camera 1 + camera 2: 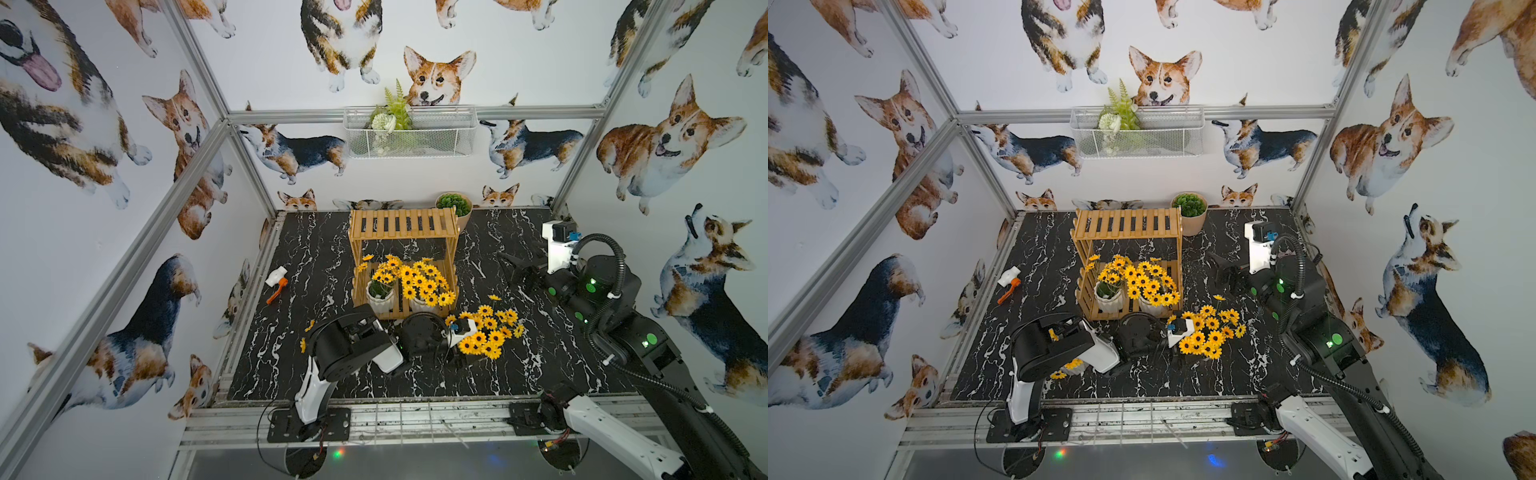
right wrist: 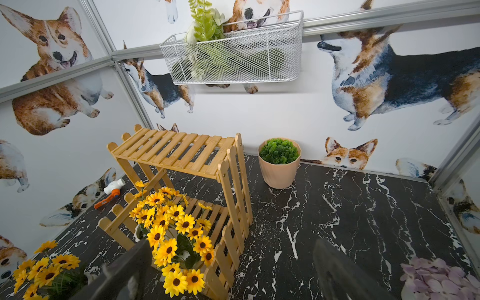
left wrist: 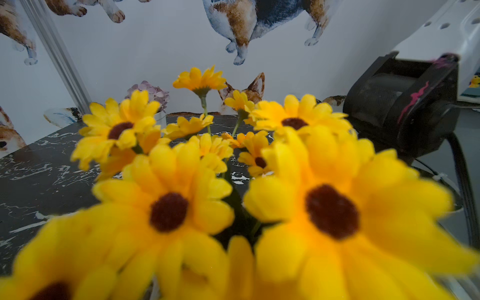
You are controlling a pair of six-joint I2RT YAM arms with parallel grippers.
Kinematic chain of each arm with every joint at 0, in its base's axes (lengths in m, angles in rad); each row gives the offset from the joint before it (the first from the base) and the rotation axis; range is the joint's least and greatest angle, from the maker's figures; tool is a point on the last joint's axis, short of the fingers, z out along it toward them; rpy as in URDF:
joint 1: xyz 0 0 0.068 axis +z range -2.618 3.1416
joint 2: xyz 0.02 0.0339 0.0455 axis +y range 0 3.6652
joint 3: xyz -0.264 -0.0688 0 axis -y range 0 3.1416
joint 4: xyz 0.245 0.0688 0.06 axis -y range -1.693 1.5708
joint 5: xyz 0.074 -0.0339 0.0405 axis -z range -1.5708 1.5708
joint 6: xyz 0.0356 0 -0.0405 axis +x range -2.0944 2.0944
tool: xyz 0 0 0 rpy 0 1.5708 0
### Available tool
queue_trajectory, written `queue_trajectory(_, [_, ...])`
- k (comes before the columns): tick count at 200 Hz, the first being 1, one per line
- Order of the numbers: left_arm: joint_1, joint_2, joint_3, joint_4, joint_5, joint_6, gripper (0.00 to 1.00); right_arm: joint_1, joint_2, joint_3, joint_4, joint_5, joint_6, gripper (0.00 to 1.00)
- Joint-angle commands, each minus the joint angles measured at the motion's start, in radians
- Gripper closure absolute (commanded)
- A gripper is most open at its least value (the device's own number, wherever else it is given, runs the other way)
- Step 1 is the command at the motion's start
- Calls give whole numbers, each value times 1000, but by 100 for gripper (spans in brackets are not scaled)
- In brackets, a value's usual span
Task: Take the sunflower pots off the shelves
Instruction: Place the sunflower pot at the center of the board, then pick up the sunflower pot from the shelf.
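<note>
The shelves (image 1: 404,266) stand on the table (image 1: 316,257), with the right gripper (image 1: 519,268) hanging to their right, jaws spread wide on nothing. In front of them the left gripper (image 1: 457,353) is sunk among the blooms of one sunflower pot (image 1: 484,338), jaws wide too (touching it or not, I cannot tell). Two sunflower pots (image 1: 380,299) sit side by side on the lower tier; a fourth pot (image 1: 1073,365) peeps from under the left arm (image 1: 349,345).

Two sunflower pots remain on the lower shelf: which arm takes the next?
Right: the right claw is open beside the shelf, facing the pots on its lower tier. The left claw is buried in the flowers of a pot on the table.
</note>
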Motion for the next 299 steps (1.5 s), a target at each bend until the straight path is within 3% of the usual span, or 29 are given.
queue_trajectory(1, [7,-23,-16,52,1,23,0,2,2,10,0,-1,-11,0])
queue_trajectory(107, [34,-103,-98,56,-20,44,0,1,4,11,-3,-1,-11,0])
queue_trajectory(154, [34,-220,-125,-49,-1,90,0,1,4,14,-6,-11,-10,0])
queue_trajectory(187, [36,-325,-145,-175,14,124,0,2,5,14,-9,-18,-10,0])
queue_trajectory(234, [36,-604,-139,-471,-16,204,0,1,29,28,-33,-58,-16,0])
queue_trajectory(299, [38,-872,50,-964,-262,186,0,2,94,57,-87,-159,-21,0])
